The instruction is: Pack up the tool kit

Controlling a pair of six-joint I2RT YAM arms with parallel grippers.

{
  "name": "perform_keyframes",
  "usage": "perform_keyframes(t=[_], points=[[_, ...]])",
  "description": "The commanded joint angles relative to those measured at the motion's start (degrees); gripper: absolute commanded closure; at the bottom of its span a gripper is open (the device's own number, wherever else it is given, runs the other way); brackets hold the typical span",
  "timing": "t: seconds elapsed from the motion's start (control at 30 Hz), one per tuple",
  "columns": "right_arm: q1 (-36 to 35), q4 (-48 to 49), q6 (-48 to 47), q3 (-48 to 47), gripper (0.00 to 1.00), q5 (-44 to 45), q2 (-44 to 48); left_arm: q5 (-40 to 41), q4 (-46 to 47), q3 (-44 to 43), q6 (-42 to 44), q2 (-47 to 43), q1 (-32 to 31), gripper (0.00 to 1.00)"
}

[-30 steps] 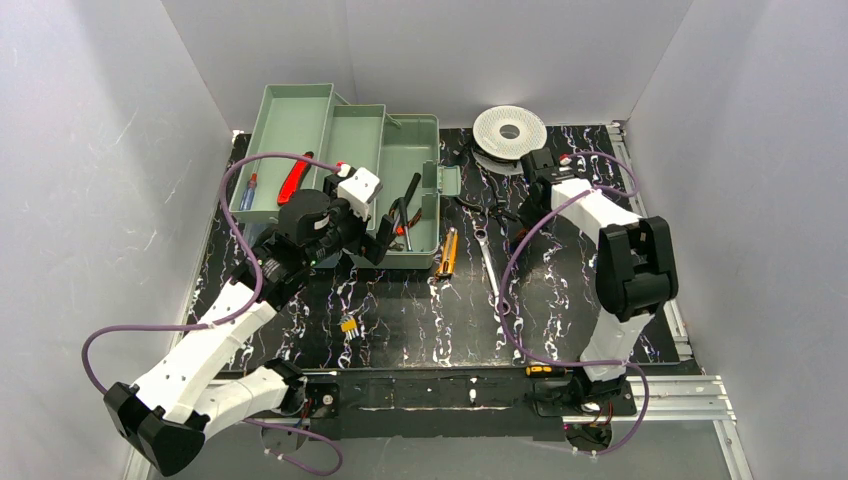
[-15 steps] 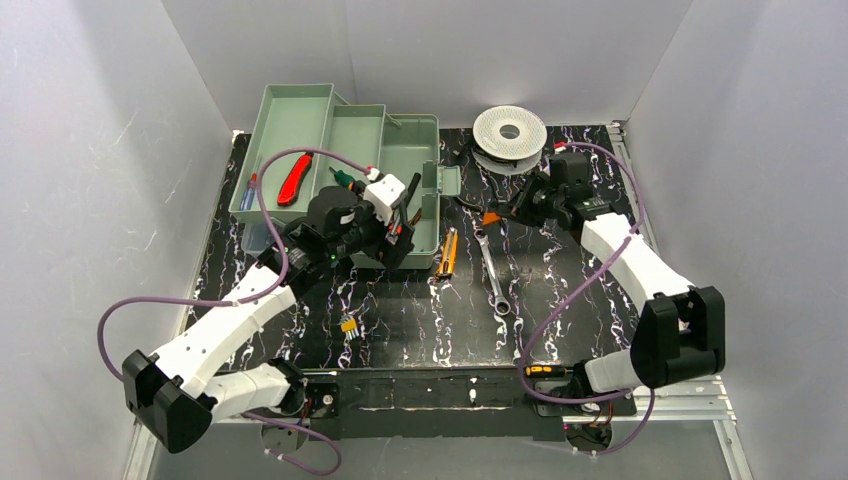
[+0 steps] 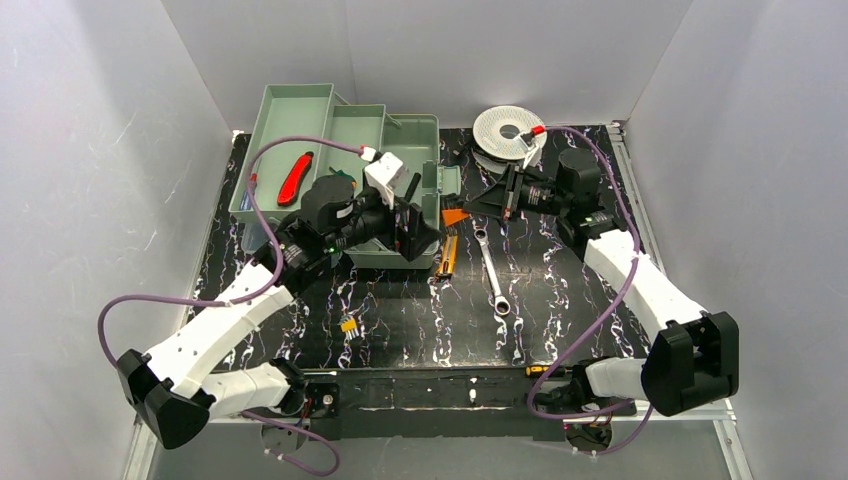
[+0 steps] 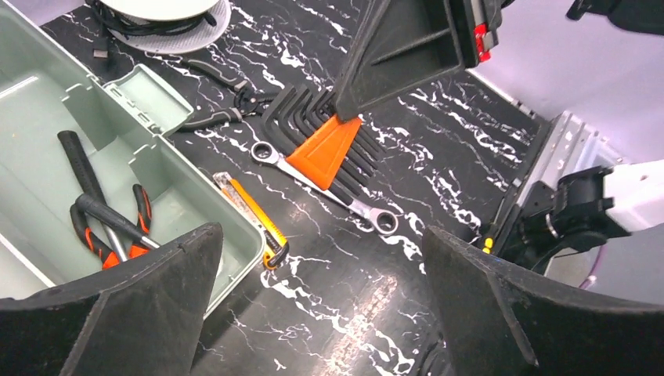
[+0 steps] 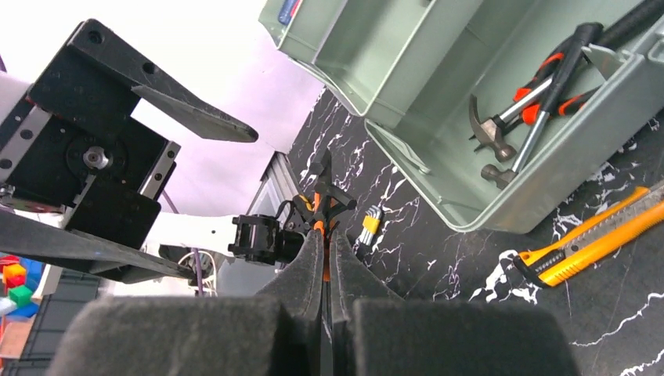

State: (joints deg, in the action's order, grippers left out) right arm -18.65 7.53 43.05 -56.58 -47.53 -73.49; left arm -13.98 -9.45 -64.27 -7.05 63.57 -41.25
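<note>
The tool kit's pale green box (image 3: 400, 170) stands open at the back left, trays folded out; a hammer and red-handled pliers (image 4: 102, 215) lie in its base. My right gripper (image 3: 480, 203) is shut on an orange hex-key set (image 3: 455, 215), held just right of the box; the set (image 4: 329, 149) fans out black keys, and shows edge-on in the right wrist view (image 5: 322, 211). My left gripper (image 3: 415, 225) is open and empty over the box's right front corner. A wrench (image 3: 492, 272), a yellow utility knife (image 3: 447, 252) and black pliers (image 4: 211, 113) lie on the table.
A round white wire spool (image 3: 510, 130) sits at the back. A red-handled tool (image 3: 293, 177) lies in the left tray. A small yellow hex-key set (image 3: 349, 325) lies in front of the box. A yellow-and-black screwdriver (image 3: 545, 370) lies by the right arm's base.
My right gripper, already shut on the orange hex-key set, lifted it and swung left, carrying it toward the box. My left gripper moved right, over the box's right edge.
</note>
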Motion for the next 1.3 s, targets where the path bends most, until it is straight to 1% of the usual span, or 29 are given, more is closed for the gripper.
perform_keyframes(t=[0.0,0.1,0.2,0.3,0.37,0.43,0.6,0.67,0.7,0.73,0.77,0.8,0.83,0.9,0.97,1.1,1.27], points=[[-1.34,1.39,-3.27,-5.94,0.99,-0.09,0.02,3.14,-4.61,-5.13,-3.38,-1.93,1.00,0.01],[-4.65,-2.85,-5.78,-11.40,0.99,5.35,-3.02,15.21,-10.48,-8.43,-2.07,-4.05,1.27,0.00],[-9.06,-2.73,-6.68,-17.14,0.99,12.96,-7.54,31.62,-13.86,-8.85,-1.65,-7.56,1.27,0.00],[-13.34,-3.25,-6.62,-23.62,0.99,18.84,-13.73,39.22,-12.91,-5.94,0.61,-12.47,1.27,0.00],[-15.11,-3.40,-5.56,-28.83,0.99,20.80,-19.09,41.35,-12.68,-4.64,1.44,-15.36,1.26,0.01],[-16.60,-3.65,-5.42,-34.91,0.99,20.73,-24.96,42.31,-13.41,-4.34,2.00,-17.31,1.26,0.00],[-20.13,-9.21,-5.44,-52.15,0.99,19.58,-39.22,43.91,-15.59,-4.18,3.03,-20.41,1.26,0.00],[-21.35,-10.75,-5.39,-56.49,0.98,19.03,-43.28,44.62,-16.05,-3.79,3.49,-21.13,1.26,0.00],[-21.80,-11.16,-5.42,-57.75,0.89,18.91,-44.71,44.91,-16.18,-3.55,3.74,-21.38,1.26,0.01],[-22.12,-11.66,-5.47,-58.52,0.71,18.99,-45.62,45.07,-16.27,-3.26,3.98,-21.60,1.26,0.00],[-22.43,-12.14,-5.85,-58.71,0.45,19.34,-46.11,45.09,-16.36,-3.05,4.16,-21.71,1.30,0.00],[-22.61,-12.40,-6.50,-58.25,0.31,19.86,-46.05,45.09,-16.36,-2.82,4.34,-21.79,1.27,0.00],[-22.65,-12.52,-7.15,-56.98,0.25,20.51,-45.10,44.90,-16.38,-2.75,4.53,-21.70,1.28,0.01],[-22.41,-13.04,-8.78,-54.27,0.21,22.90,-42.53,44.57,-16.47,-2.44,4.72,-21.46,1.27,0.00],[-21.87,-13.96,-10.56,-51.32,0.19,24.71,-38.90,43.91,-16.47,-2.20,4.63,-21.03,1.31,0.00],[-19.49,-15.73,-12.67,-41.98,0.21,27.93,-29.94,40.28,-16.84,-2.00,4.76,-19.32,1.28,0.01],[-16.95,-20.91,-17.12,-27.07,0.21,37.82,-18.06,32.66,-17.72,-1.86,4.91,-14.96,1.18,0.00]])
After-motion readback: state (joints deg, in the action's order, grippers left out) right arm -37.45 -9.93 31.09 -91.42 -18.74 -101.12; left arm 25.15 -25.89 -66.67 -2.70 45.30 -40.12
